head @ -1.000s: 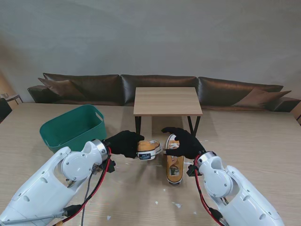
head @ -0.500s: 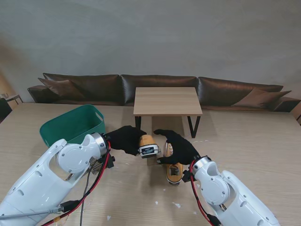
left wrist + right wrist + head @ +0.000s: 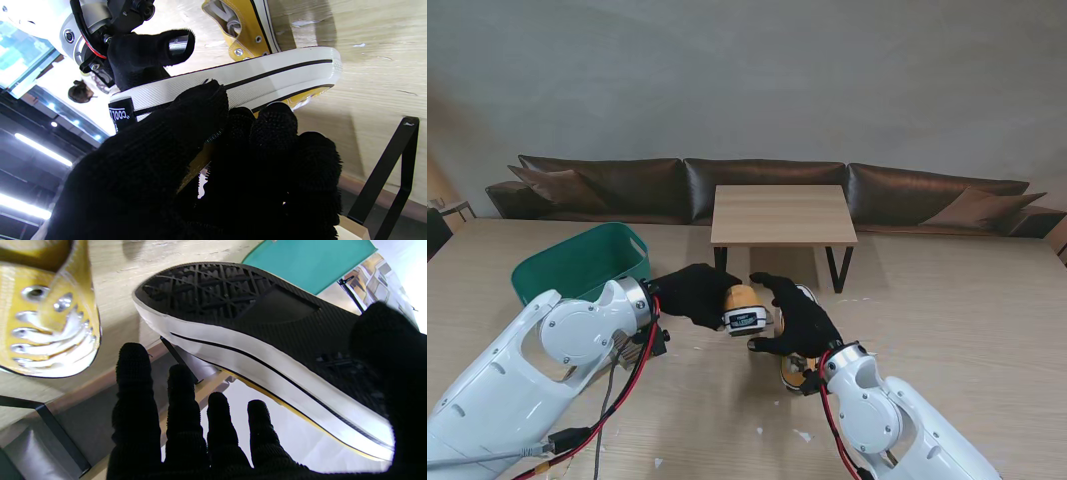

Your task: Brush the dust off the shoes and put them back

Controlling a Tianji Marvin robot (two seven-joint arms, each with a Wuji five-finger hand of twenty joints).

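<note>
Stand view shows the left hand (image 3: 695, 294) wrapped around one yellow shoe (image 3: 742, 311), lifted off the surface (image 3: 947, 300) with its heel label turned toward me. The right hand (image 3: 792, 315) is just to the right of it, fingers (image 3: 181, 396) spread and holding nothing; its wrist view shows the black sole beside the open palm, though actual contact is unclear. The second shoe (image 3: 799, 368) lies on the surface near me, partly hidden under the right arm. No brush is visible, so the right hand seems meant to do the dusting. I judge the task early: the first shoe is in hand, the other untouched, neither put back. A green basket (image 3: 577, 265) sits at far left.
</note>
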